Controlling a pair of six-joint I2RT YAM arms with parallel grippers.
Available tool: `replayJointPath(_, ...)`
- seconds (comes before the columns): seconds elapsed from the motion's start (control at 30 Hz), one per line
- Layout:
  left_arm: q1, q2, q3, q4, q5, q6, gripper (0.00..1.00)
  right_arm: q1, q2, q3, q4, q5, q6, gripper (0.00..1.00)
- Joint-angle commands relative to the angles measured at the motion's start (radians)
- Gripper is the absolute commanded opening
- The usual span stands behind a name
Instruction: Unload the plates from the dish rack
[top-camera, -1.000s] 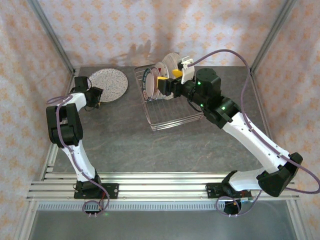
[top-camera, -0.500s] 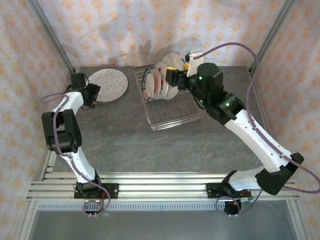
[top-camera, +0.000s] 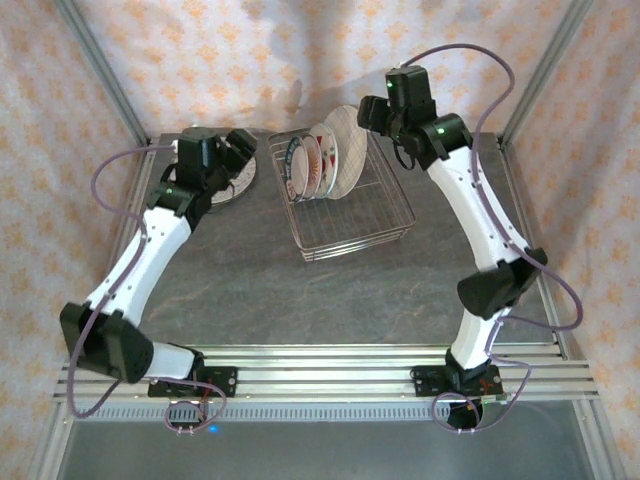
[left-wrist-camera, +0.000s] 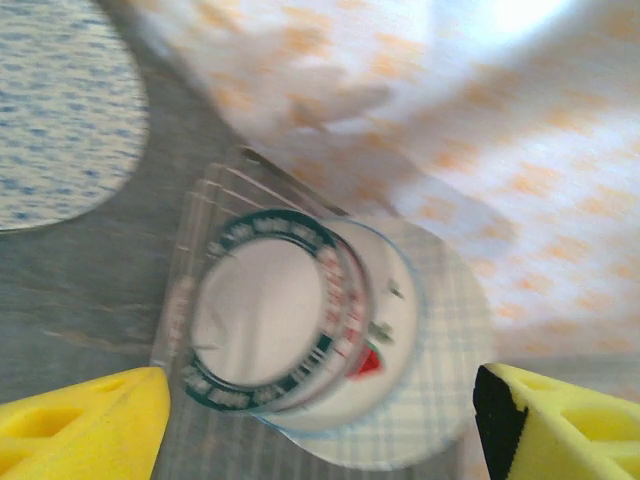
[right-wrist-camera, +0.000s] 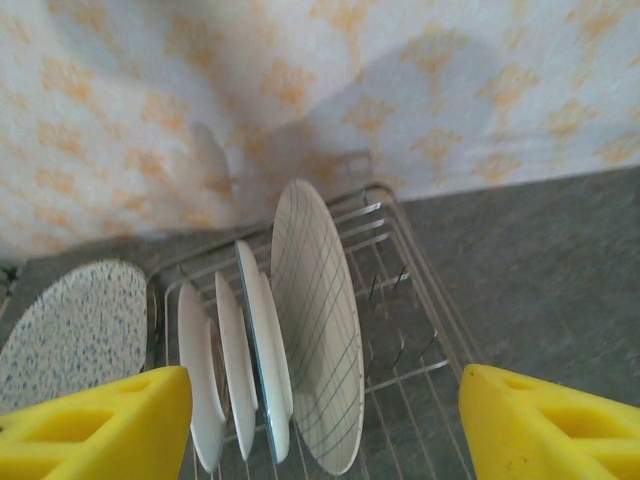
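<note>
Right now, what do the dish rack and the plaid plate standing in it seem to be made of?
The dish rack looks like thin metal wire, silver and shiny: see-through grid, bright glints. The plaid plate seems glazed ceramic, perhaps melamine: smooth face, printed grid lines, soft sheen.

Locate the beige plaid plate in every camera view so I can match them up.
Top external: plaid plate upper centre, the largest, at the right end of the row in the dish rack.
Left wrist: plaid plate lower right, behind the other plates.
Right wrist: plaid plate centre, rightmost in the row.
Shared landmark: grey speckled plate lying flat left of the rack.
</note>
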Motion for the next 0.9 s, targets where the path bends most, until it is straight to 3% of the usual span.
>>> replayJointPath(0.0, -0.109, -0.102, -0.069, 0.055, -0.109, 0.090, 0.81, -0.058, 0.059, 0.056, -0.076, -0.176, 0.024, 0.66)
replayJointPath(0.1, -0.217, -0.197, -0.152, 0.096, -0.155, 0.118, 0.82, -0.087, 0.135, 0.112, -0.096, -0.246, 0.012, 0.59)
replayJointPath(0.3, -0.386, -0.352, -0.298, 0.141, -0.292, 0.210, 0.84, -0.093, 0.273, 0.230, -0.149, -0.283, -0.027, 0.58)
replayJointPath(0.6, -0.411, -0.415, -0.342, 0.127, -0.318, 0.221, 0.84, -0.101, 0.406, 0.340, -0.175, -0.290, -0.031, 0.51)
replayJointPath(0.87, -0.413, -0.418, -0.332, 0.134, -0.305, 0.229, 0.84, -0.103, 0.455, 0.348, -0.140, -0.345, -0.040, 0.37)
